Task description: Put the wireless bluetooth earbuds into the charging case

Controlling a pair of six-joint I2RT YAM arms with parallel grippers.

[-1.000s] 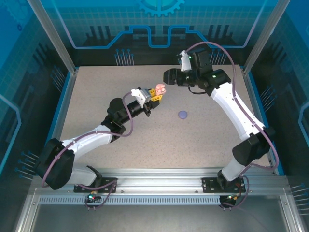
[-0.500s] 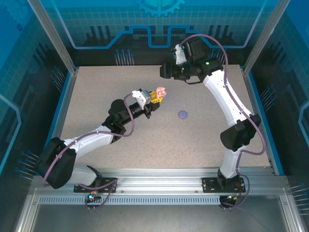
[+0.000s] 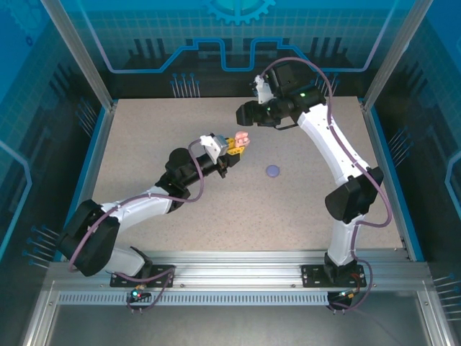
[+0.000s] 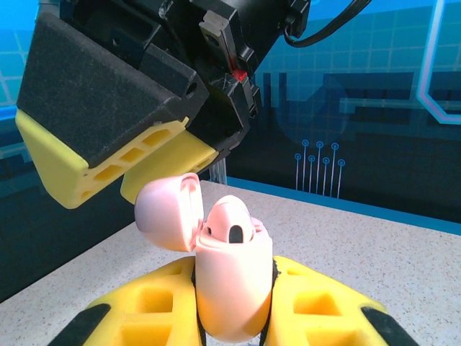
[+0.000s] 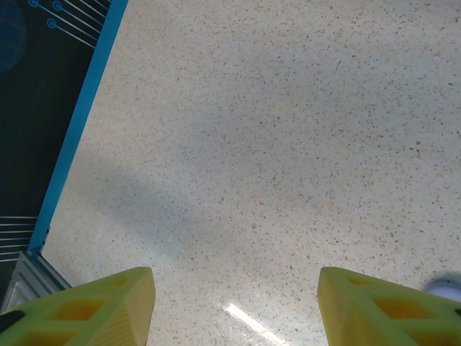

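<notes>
Earbud [image 4: 229, 223]: pale pink, seated head-up in the mouth of the pink charging case [image 4: 232, 288], with a dark dot on its face. It looks pressed well down, though I cannot tell whether it is fully home. The hinged lid [image 4: 167, 213] stands open, tipped back to the left in the left wrist view. I cannot tell whether the socket beside this earbud is filled, because the earbud and the case rim hide it.

Case: held up off the table [image 3: 144, 144], roughly upright, by my left pincer [image 3: 234, 144]. That pincer is clenched on the lower body of the case, one yellow finger on each side.

Right pincer [image 5: 234, 306]: released, fingers partly open with nothing between them and bare speckled table underneath. In the top view it hangs beyond the case toward the back wall, near it but not touching. In the left wrist view its yellow fingers sit just above and behind the open lid.

Also on the table: a round purple case [image 3: 273, 171], lying flat, well apart from both pincers.

Step in hand, as I judge it: the seating of this earbud looks done and my right pincer is free. The pink case is not yet shut.

Next move calls for:
- keeping the left grip steady and the case level
- bringing a right fingertip down gently on the earbud if it needs pressing in
- otherwise tipping the lid over from behind, without knocking the case out of the left fingers
</notes>
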